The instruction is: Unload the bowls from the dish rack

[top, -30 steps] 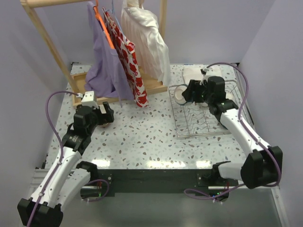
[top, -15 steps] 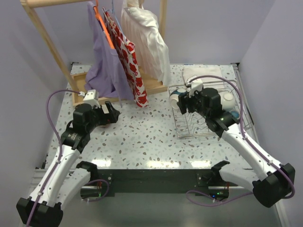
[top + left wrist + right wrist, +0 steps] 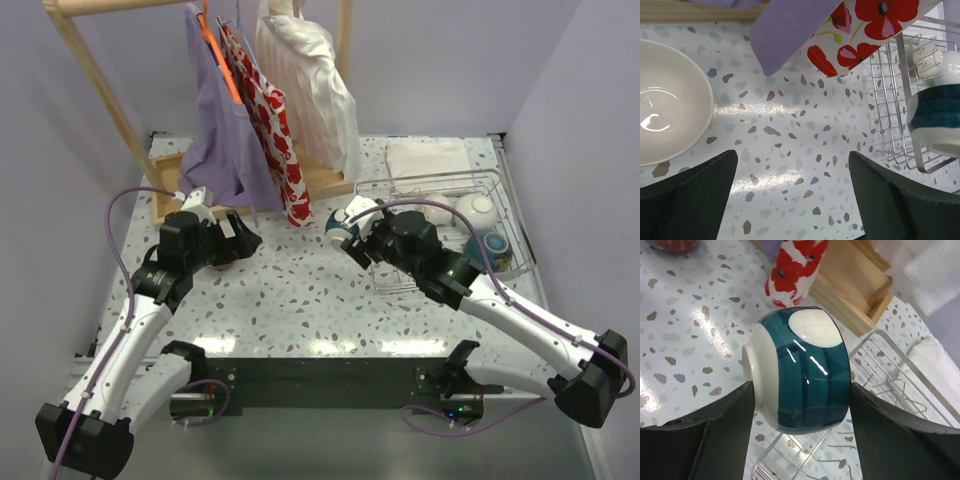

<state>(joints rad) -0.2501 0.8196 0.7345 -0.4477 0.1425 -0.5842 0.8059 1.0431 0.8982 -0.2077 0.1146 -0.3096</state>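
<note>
My right gripper is shut on a teal-blue bowl, held on its side over the left edge of the dish rack. Its fingers press the bowl's foot and rim. The same bowl shows at the right of the left wrist view. A white bowl and another teal bowl sit in the rack. A cream bowl stands on the table just left of my open left gripper, which holds nothing. That bowl is red on the outside.
A wooden clothes rack with hanging purple, red-flowered and white garments stands behind, its clothes dangling between the two arms. A folded white cloth lies behind the dish rack. Walls close in on both sides.
My right arm has carried the teal bowl from the back of the rack leftward and toward me, out to the rack's left edge. The left gripper has shifted slightly to the right.
</note>
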